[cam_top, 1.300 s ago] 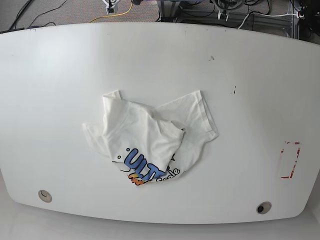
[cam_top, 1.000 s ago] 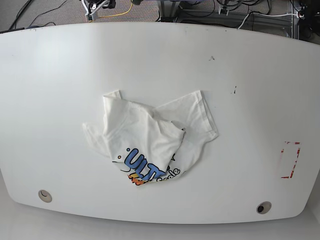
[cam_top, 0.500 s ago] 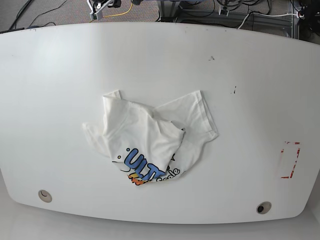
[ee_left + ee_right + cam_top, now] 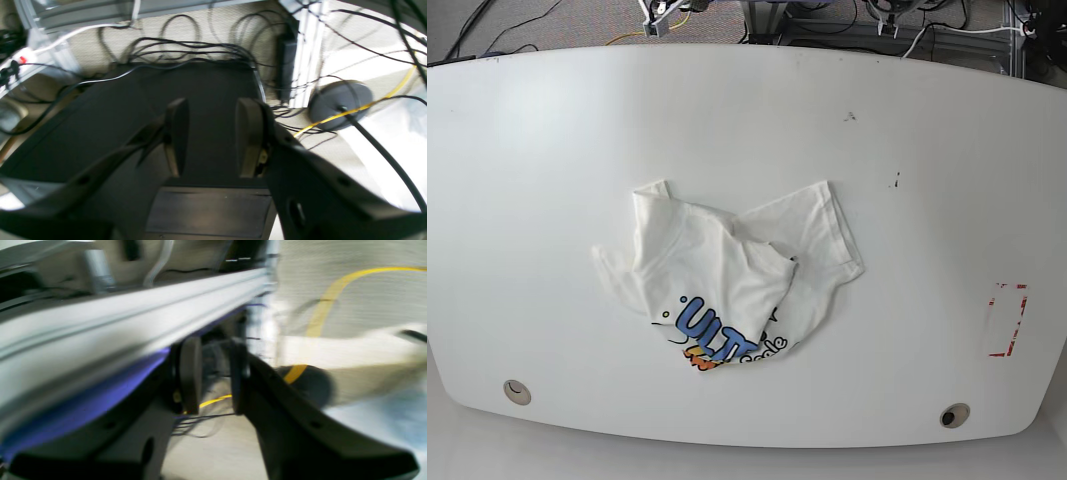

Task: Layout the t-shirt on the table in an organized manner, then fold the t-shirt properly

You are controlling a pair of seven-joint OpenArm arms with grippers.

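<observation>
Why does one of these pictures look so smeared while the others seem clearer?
The right wrist view is motion-blurred: the grey rail streaks across it, though the right gripper stays fairly crisp. The left wrist view is only slightly soft around the left gripper. The base view is sharp and evenly lit, showing the crumpled white printed t-shirt on the curved-looking white table.

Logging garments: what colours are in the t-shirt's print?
Blue letters over orange and yellow on the white t-shirt; base view.

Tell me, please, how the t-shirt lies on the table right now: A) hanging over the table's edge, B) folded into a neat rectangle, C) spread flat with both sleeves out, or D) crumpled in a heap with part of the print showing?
D: the t-shirt sits bunched mid-table, blue lettering partly showing.
</observation>
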